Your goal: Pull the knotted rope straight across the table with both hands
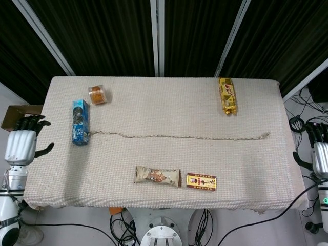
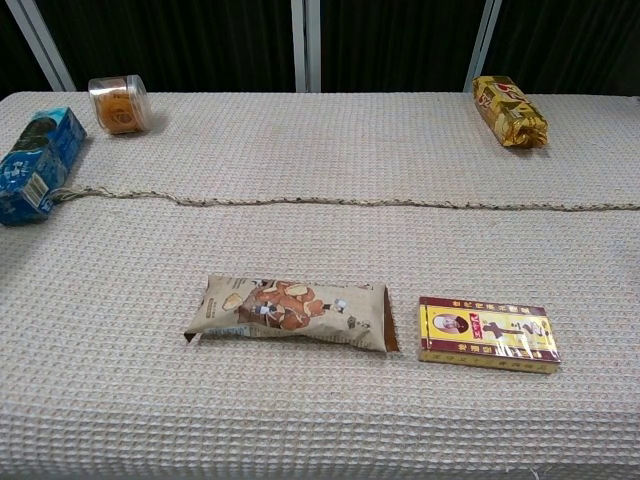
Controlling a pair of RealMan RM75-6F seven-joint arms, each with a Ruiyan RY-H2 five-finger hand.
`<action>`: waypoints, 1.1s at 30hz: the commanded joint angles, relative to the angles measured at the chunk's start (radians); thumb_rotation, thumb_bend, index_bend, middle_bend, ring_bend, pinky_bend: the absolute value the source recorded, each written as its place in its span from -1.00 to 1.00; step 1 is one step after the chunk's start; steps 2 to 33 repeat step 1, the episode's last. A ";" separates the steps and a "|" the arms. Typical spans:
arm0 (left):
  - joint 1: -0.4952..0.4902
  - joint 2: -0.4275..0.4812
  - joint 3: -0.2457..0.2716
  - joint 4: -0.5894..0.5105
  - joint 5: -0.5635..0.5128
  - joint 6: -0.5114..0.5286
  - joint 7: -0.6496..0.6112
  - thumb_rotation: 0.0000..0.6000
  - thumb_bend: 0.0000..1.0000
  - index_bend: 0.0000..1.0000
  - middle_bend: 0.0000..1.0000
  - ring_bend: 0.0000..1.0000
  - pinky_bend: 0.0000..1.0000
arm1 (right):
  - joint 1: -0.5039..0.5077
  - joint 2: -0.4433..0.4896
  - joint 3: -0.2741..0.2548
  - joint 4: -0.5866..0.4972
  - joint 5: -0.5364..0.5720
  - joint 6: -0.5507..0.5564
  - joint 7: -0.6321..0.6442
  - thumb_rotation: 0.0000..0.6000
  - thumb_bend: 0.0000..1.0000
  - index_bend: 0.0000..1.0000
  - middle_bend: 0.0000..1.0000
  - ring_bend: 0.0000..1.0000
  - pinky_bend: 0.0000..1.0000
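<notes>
Lying straight: rope [image 1: 179, 137] | head view only: left robot hand [image 1: 21, 145], right robot hand [image 1: 320, 154], both spread, empty

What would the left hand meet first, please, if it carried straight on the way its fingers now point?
Probably the blue packet. The left hand hangs off the table's left edge, fingers pointing right, so its line runs in across the table toward the blue packet. The cardboard box lies off that line, seemingly lower; depth is unclear.
</notes>
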State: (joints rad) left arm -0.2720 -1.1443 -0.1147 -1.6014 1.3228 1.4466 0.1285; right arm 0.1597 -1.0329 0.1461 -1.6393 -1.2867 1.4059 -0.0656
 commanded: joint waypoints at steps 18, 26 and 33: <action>0.095 0.045 0.055 -0.071 0.046 0.108 -0.002 1.00 -0.62 -0.38 -0.60 -0.68 -0.68 | -0.046 0.003 -0.037 -0.028 -0.048 0.049 0.031 1.00 -0.57 -0.67 -0.72 -1.00 -0.88; 0.095 0.045 0.055 -0.071 0.046 0.108 -0.002 1.00 -0.62 -0.38 -0.60 -0.68 -0.68 | -0.046 0.003 -0.037 -0.028 -0.048 0.049 0.031 1.00 -0.57 -0.67 -0.72 -1.00 -0.88; 0.095 0.045 0.055 -0.071 0.046 0.108 -0.002 1.00 -0.62 -0.38 -0.60 -0.68 -0.68 | -0.046 0.003 -0.037 -0.028 -0.048 0.049 0.031 1.00 -0.57 -0.67 -0.72 -1.00 -0.88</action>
